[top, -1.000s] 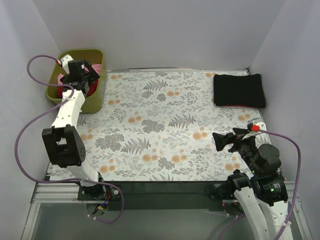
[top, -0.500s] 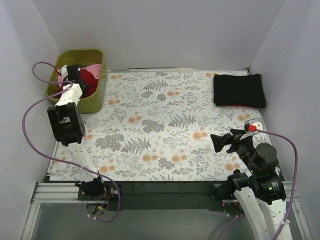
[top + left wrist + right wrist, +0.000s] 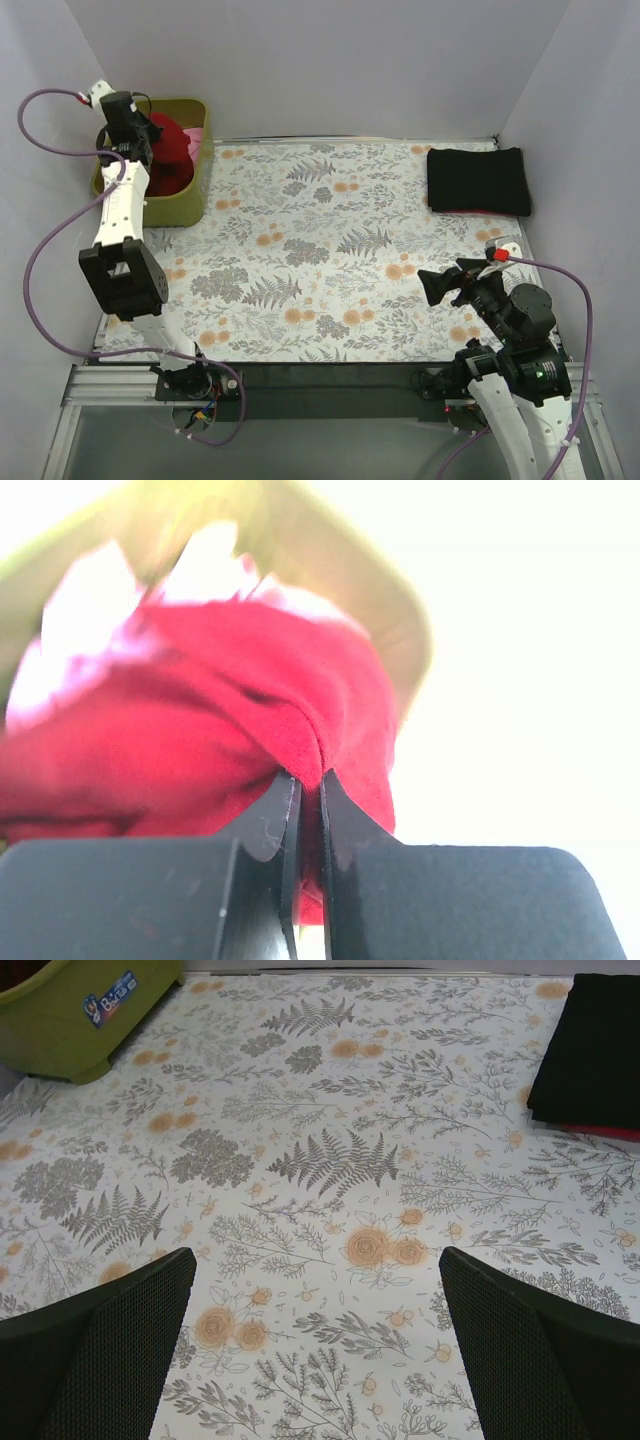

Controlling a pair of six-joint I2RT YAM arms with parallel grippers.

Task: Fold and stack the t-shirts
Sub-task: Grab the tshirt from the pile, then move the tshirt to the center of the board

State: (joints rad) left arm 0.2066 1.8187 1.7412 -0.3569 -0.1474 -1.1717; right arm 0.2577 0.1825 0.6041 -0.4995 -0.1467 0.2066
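The dark red t-shirt [image 3: 170, 142] bulges up out of the olive bin [image 3: 182, 204] at the table's back left. My left gripper [image 3: 138, 128] is above the bin and shut on a fold of that shirt [image 3: 230, 710]; the cloth is pinched between the jaws [image 3: 308, 780]. A light pink t-shirt [image 3: 75, 630] shows behind the red one in the bin. A folded black t-shirt [image 3: 478, 180] lies at the back right, with a red-pink edge [image 3: 600, 1132] showing under it. My right gripper [image 3: 442, 285] hovers open over the near right of the cloth [image 3: 315, 1260], holding nothing.
The floral table cloth [image 3: 320, 250] covers the table. The green bin [image 3: 70, 1020] sits in the far left corner by the white walls. The right arm's purple cable [image 3: 590, 300] loops at the right edge.
My left gripper dipped into the bin, shut on the dark red t-shirt and rose toward the back left with it. The right arm barely moved.
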